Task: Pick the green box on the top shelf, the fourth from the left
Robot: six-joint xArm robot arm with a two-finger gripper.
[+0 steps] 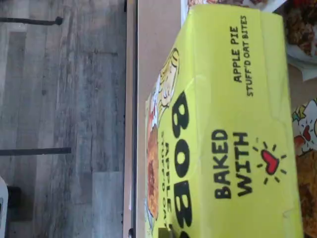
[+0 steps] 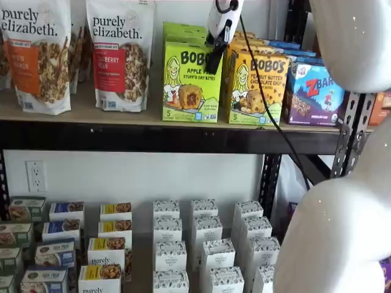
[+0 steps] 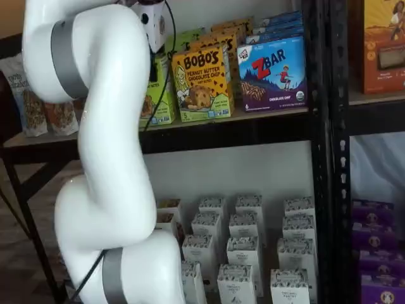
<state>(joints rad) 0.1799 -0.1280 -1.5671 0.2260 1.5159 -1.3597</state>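
One black finger is all you can see of the gripper [image 2: 215,58], hanging against the upper right front of the green box [image 2: 191,82], so you cannot tell whether it is spread or clamped on the carton. That box stands upright on the top shelf [image 2: 153,135], just beside the yellow-orange box [image 2: 255,88]. If the far finger catches that neighbour, you risk dragging or toppling both.

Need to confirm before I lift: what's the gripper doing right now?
Gripper: down at the green box on the top shelf; only one black finger shows, so open or closed cannot be told.
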